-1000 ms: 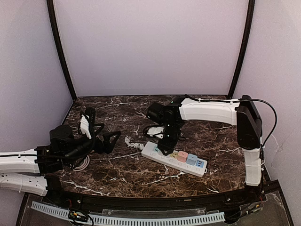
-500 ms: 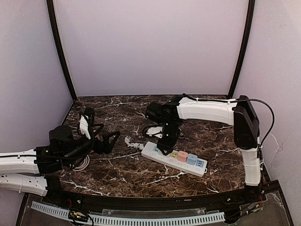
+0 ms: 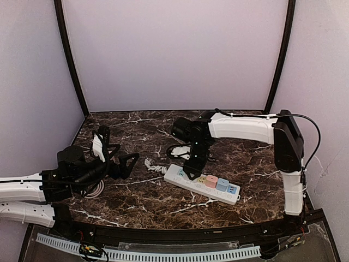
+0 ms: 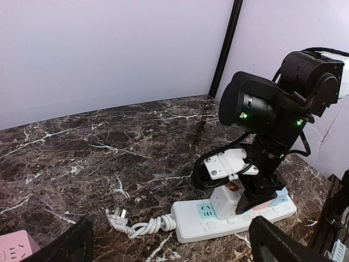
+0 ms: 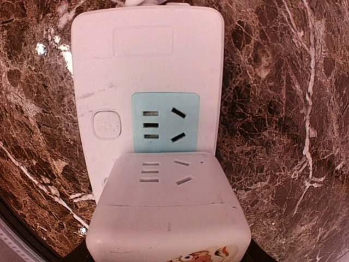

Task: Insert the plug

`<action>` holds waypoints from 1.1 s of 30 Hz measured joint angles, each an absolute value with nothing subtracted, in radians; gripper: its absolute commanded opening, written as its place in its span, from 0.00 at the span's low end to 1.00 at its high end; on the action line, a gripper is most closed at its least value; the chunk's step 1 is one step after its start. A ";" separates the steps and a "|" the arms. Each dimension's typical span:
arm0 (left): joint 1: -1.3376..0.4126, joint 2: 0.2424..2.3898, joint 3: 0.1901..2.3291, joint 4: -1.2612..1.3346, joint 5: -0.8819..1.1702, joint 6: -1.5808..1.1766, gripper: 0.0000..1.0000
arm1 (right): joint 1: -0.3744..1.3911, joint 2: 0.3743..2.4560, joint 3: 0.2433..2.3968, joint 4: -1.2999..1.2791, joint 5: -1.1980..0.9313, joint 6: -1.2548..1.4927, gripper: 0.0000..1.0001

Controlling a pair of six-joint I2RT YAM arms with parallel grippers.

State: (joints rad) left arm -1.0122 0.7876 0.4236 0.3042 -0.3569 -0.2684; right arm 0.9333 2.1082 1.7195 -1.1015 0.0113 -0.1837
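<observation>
A white power strip [image 3: 218,189] lies on the marble table, also shown in the left wrist view [image 4: 192,228] and the right wrist view [image 5: 147,54]. Its teal end socket [image 5: 165,117] is bare. My right gripper [image 3: 192,168] is shut on a white cube plug [image 5: 169,213] and holds it upright on the strip, just beside the teal socket [image 4: 205,210]. The cube [image 4: 226,201] touches the strip; I cannot tell how deep it sits. My left gripper [image 3: 119,162] is wide open and empty at the left, facing the strip.
The strip's own white cord and plug [image 4: 136,225] lie coiled left of it [image 3: 154,167]. Pink and blue sockets [image 3: 221,184] fill the strip's right part. A pink socket block [image 4: 13,252] sits by my left finger. Black cable [image 3: 177,150] loops at my right wrist.
My right wrist has shifted slightly to the right while still holding the cube on the strip. The left arm has not moved.
</observation>
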 measured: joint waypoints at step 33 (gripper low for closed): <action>-1.012 0.821 0.424 0.303 -0.360 -0.260 0.99 | 0.977 2.046 1.666 -0.985 0.023 -0.074 0.99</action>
State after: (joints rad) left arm -1.0122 0.8207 0.4236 0.3031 -0.3603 -0.2600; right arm 0.9768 2.0464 1.6657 -0.9852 0.0231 -0.0738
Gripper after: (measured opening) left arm 0.987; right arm 0.986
